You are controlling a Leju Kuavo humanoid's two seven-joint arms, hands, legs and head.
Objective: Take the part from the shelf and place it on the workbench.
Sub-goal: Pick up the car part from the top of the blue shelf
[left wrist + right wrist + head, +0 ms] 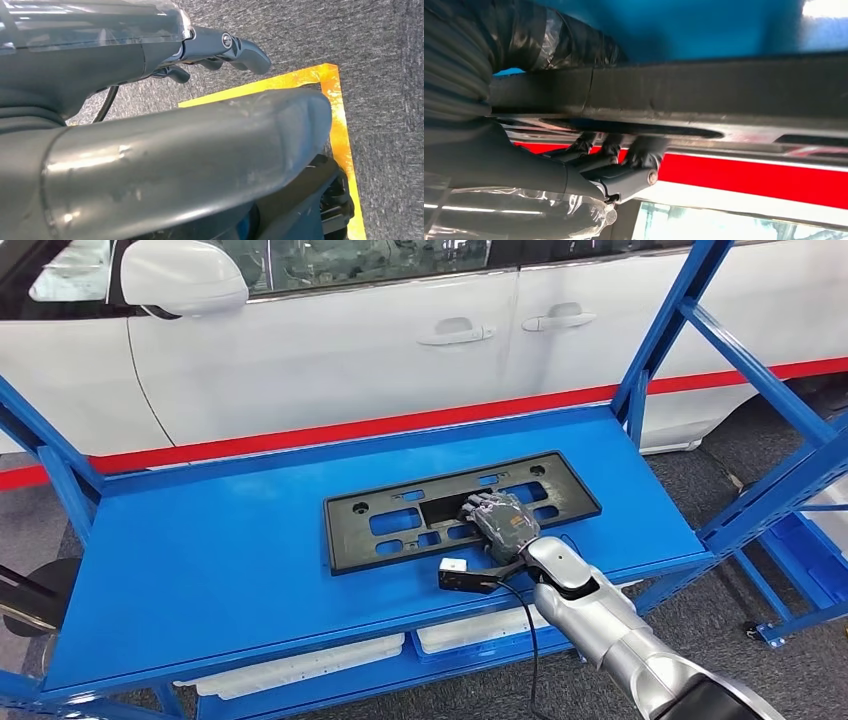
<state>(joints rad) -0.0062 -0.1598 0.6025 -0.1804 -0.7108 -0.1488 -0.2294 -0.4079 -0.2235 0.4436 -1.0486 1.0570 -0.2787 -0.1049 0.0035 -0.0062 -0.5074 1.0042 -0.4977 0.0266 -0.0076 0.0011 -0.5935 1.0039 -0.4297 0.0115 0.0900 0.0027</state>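
The part (460, 508) lies flat on the blue shelf (230, 570), unlifted; the right hand (500, 523) rests fingers-down on it, grip unclear, workbench placement undone.

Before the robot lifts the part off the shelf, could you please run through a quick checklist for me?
1. Black part lies flat on the blue shelf: ok.
2. Right hand is on the part's near edge: ok.
3. Fingers are curled over the part's edge: ok.
4. Grip is firm enough to lift: cannot tell.
5. Left hand hangs over the floor, away from the shelf: ok.
6. Shelf upright stands to the right of the part, apart from it: ok.
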